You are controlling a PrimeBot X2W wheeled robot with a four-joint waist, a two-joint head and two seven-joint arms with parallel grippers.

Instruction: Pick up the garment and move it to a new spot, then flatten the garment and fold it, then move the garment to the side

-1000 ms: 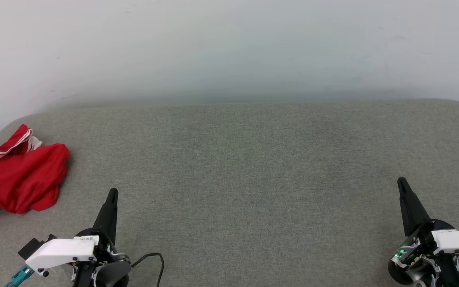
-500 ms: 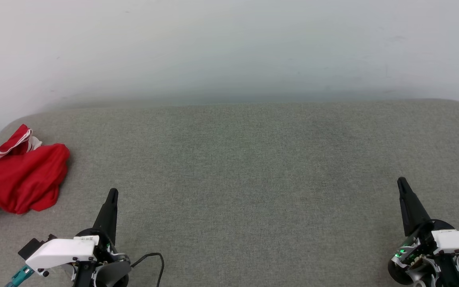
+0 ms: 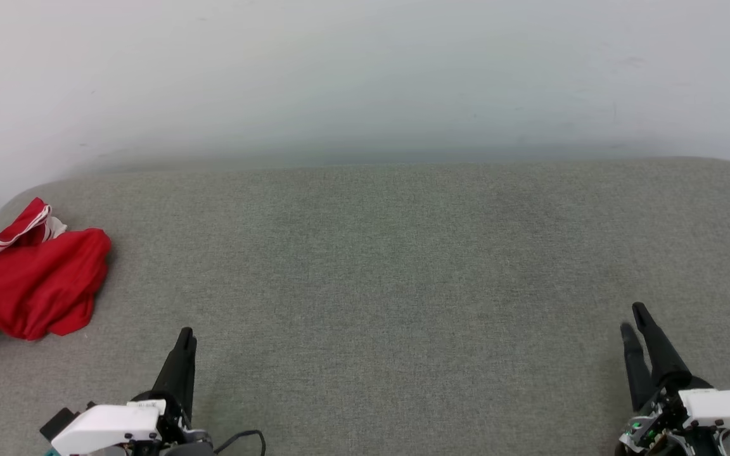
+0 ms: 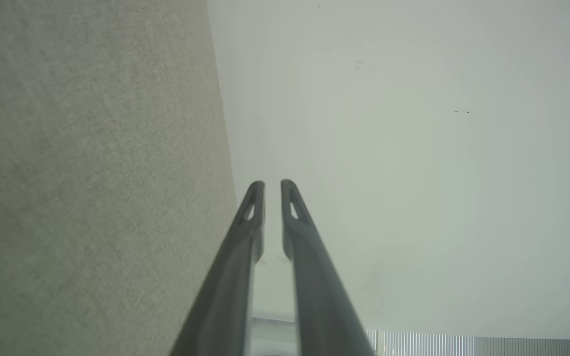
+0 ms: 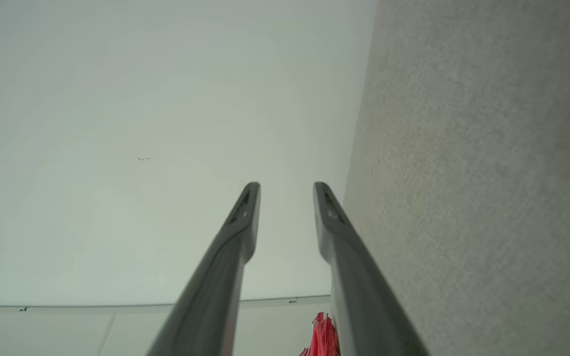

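The crumpled red jersey [image 3: 29, 285] lies untouched at the grey cushion's [image 3: 377, 253] left edge. The nearby left gripper [image 3: 185, 337], barely parted and empty, should widen, then pinch a raised fold; the right gripper [image 3: 633, 320] stands parted, empty

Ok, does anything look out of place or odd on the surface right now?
Only the garment: it sits bunched in a crumpled heap at the left edge of the grey surface, partly cut off by the head view's frame. Nothing looks spilled or damaged.
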